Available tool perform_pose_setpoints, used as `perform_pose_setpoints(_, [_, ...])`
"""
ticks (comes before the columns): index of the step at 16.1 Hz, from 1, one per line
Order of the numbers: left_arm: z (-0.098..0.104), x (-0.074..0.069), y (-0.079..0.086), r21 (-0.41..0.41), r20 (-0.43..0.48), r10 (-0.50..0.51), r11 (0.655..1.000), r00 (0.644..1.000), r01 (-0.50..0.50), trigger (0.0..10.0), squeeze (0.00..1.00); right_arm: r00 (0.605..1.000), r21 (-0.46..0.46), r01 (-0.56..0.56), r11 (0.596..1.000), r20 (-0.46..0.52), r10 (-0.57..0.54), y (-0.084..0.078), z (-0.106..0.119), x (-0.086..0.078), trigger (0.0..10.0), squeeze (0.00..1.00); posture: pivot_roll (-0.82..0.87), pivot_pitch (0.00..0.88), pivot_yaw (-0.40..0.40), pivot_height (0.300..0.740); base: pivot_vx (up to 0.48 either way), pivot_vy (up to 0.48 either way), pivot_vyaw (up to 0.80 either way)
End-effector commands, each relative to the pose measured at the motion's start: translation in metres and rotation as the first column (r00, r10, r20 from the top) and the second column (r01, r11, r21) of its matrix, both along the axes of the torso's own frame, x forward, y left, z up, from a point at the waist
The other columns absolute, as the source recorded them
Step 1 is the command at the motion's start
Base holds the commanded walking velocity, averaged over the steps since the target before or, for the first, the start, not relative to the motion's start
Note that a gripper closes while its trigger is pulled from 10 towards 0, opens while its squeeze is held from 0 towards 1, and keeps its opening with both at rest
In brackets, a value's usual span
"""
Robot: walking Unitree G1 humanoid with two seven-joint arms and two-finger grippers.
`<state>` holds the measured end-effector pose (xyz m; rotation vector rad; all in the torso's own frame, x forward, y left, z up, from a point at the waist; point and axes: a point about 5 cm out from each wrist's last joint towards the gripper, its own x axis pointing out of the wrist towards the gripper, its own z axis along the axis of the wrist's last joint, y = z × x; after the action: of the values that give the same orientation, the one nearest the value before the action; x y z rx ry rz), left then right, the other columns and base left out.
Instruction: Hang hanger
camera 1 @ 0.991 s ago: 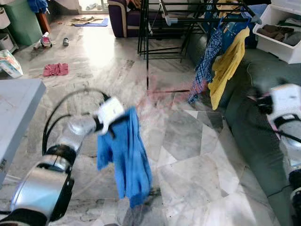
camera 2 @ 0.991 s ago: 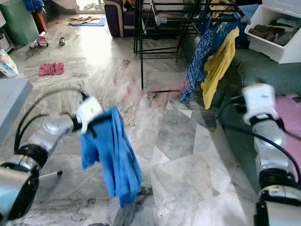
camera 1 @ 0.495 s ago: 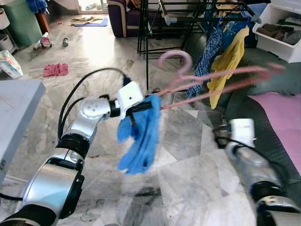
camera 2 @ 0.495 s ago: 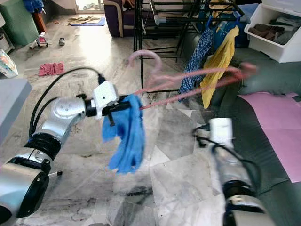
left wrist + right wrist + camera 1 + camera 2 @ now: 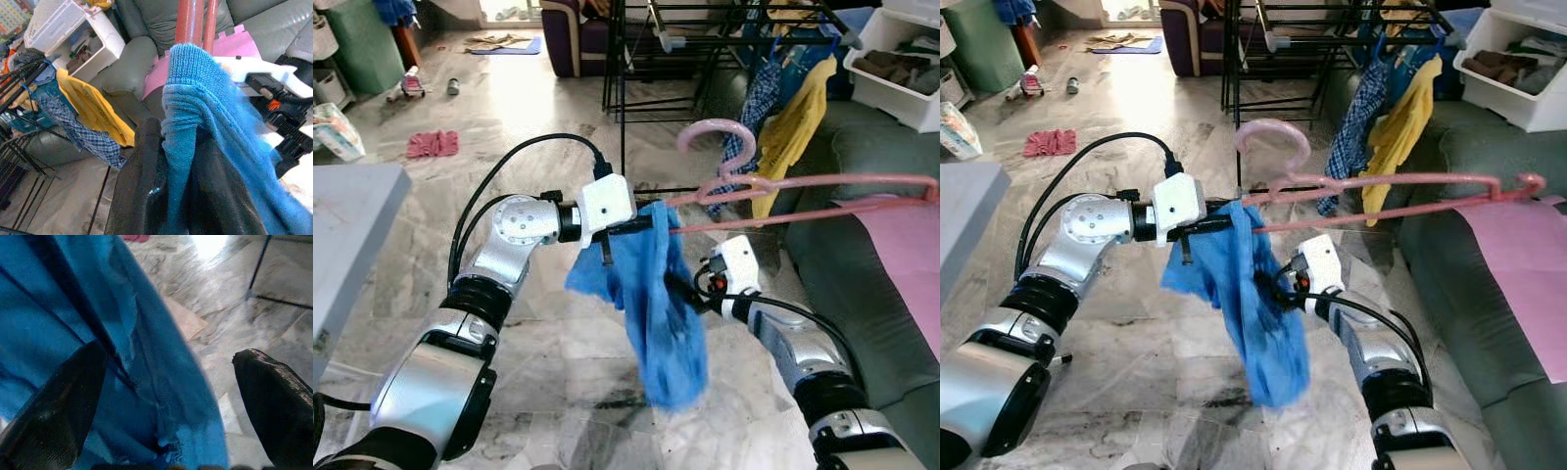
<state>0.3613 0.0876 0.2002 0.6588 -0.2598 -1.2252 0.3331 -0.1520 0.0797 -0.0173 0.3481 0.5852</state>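
Spanning most of the view, the marble floor [image 5: 529, 127] is bare around the robot, with a red rag [image 5: 432, 144] lying far off to the left. Black drying rack [image 5: 1332, 29] stands ahead with a yellow shirt [image 5: 1398, 127] and plaid shirt [image 5: 1349, 127] hanging at its right end. Grey sofa [image 5: 891, 323] runs along the right, white bin [image 5: 891, 69] on it.

Left arm is raised and stretched forward; left gripper [image 5: 641, 224] is clamped on the end of the pink hanger [image 5: 803, 186], held level, hook up, blue cloth [image 5: 661, 313] draped at the grip.

Right arm is bent inward; right gripper [image 5: 171, 391] has jaws spread wide, against the cloth's lower part.
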Motion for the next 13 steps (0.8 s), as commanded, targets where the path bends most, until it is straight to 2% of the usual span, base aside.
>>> perform_pose_setpoints(1, [0.003,-0.001,0.0,0.014,0.031,-0.007,1.0,0.999,0.007,0.0,0.0,1.0,0.001,-0.01,1.0,-0.009,0.01,-0.007,0.002,-0.002,10.0,0.0,0.05,0.054,-0.04,0.74,0.0,0.0,0.0])
perform_pose_setpoints(4, [0.003,-0.002,0.0,0.016,0.035,-0.01,1.0,0.999,0.009,0.0,0.0,0.999,-0.014,-0.034,0.999,-0.009,0.034,-0.014,0.003,-0.005,10.0,0.0,0.05,0.054,-0.04,0.74,0.0,0.0,0.0])
perform_pose_setpoints(5, [0.006,-0.004,-0.004,0.001,0.042,-0.036,0.999,0.998,0.036,0.0,0.0,1.0,-0.007,-0.026,1.0,-0.016,0.026,-0.014,0.003,-0.005,10.0,0.0,0.04,0.054,-0.039,0.74,0.0,0.0,0.0])
perform_pose_setpoints(7, [0.011,-0.009,-0.012,-0.028,0.053,-0.072,0.997,0.996,0.074,0.0,0.0,0.998,0.015,-0.046,0.999,-0.032,0.047,-0.007,0.001,-0.004,10.0,0.0,0.05,0.054,-0.04,0.74,0.0,0.0,0.0])
perform_pose_setpoints(8, [0.017,-0.014,-0.019,-0.049,0.067,-0.103,0.993,0.992,0.107,0.0,0.0,0.996,0.018,-0.074,0.997,-0.039,0.075,0.005,-0.002,-0.003,10.0,0.0,0.06,0.053,-0.045,0.74,0.0,0.0,0.0])
perform_pose_setpoints(10, [0.024,-0.018,-0.024,-0.071,0.08,-0.124,0.989,0.989,0.13,0.0,0.0,0.995,0.025,-0.087,0.996,-0.05,0.088,0.014,-0.003,-0.001,10.0,0.0,0.06,0.053,-0.048,0.74,0.0,0.0,0.0])
perform_pose_setpoints(13, [0.033,-0.023,-0.031,-0.108,0.092,-0.144,0.982,0.985,0.154,0.0,0.0,0.994,0.019,-0.089,0.996,-0.056,0.089,0.019,-0.005,0.001,10.0,0.0,0.06,0.054,-0.053,0.74,0.0,0.0,0.0])
